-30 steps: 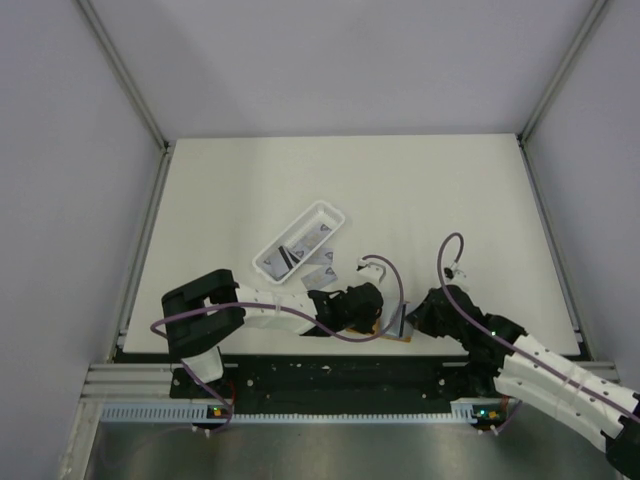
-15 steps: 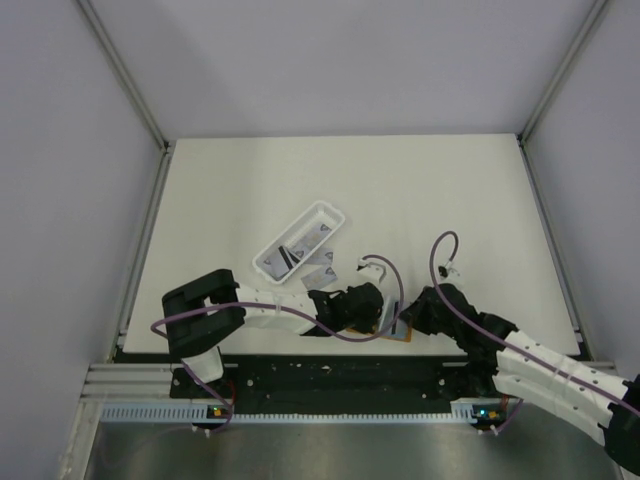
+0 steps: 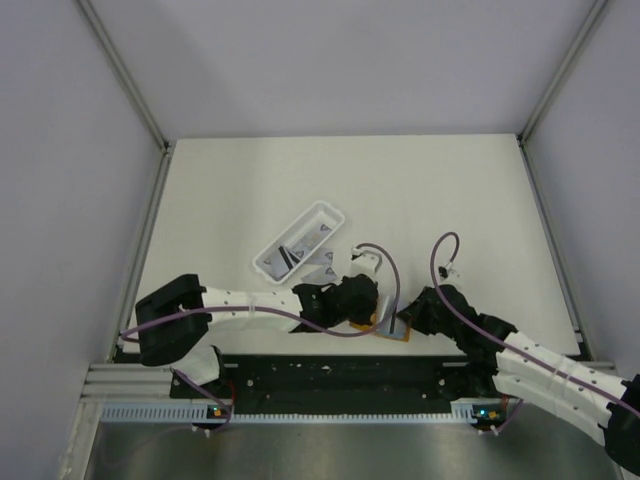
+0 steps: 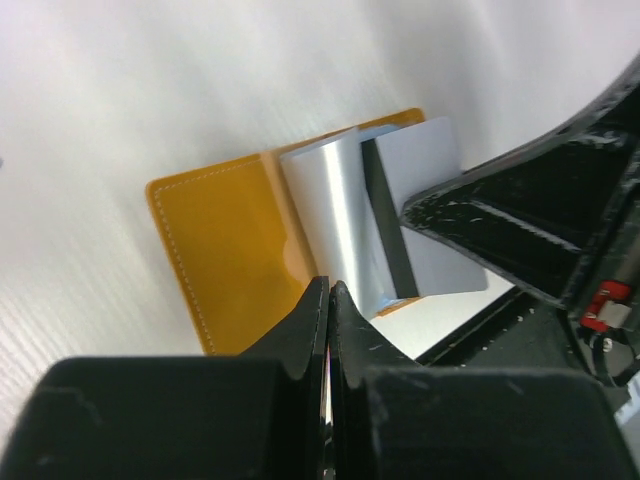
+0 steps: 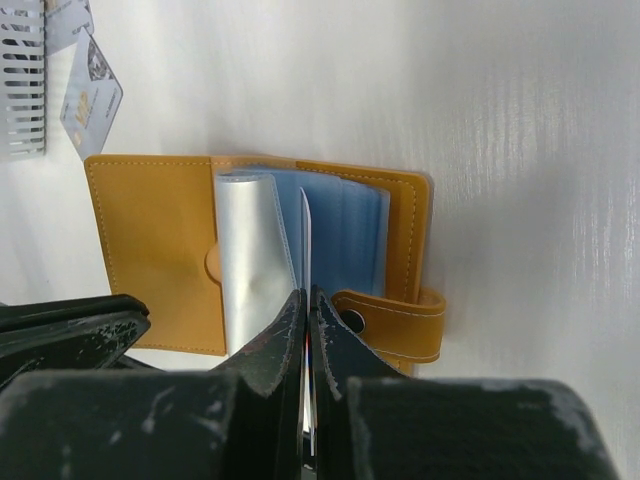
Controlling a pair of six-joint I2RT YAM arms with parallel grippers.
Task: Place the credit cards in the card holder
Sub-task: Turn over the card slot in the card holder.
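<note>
Over the near edge of the white table (image 3: pixel 420 190), seen from above, both my arms meet at the flat orange-tan leather card holder (image 3: pixel 374 322). It lies open just short of that edge, a little right of centre. Since a second ago my right pincer (image 3: pixel 404 323) has barely moved and stays at the holder's right side. My left elbow has swung out to the left, while my left pincer (image 3: pixel 366 312) has crept slightly farther and stays at the holder's left side. The long white plastic tray (image 3: pixel 298 240) and the loose pale cards (image 3: pixel 322 268) beside it lie farther off to the left, as they did.

Through my left wrist camera, the left pincer is closed, tips pressed together, with nothing between them that I can see. The tips hang at the open cover's edge, and I cannot tell whether they press on it. Beyond them a thin grey credit card with a black stripe (image 4: pixel 422 165) stands over the silvery inner page (image 4: pixel 330 210).

Through my right wrist camera, the right pincer is clamped on that credit card (image 5: pixel 304 240), seen edge-on. The card's far edge points between the silvery page and the clear blue sleeves (image 5: pixel 350 235), with the orange snap strap (image 5: pixel 395 322) to the right.

I judge the card has reached the sleeves but is not yet seated. It needs a straight push in, and the loose cards still wait.
</note>
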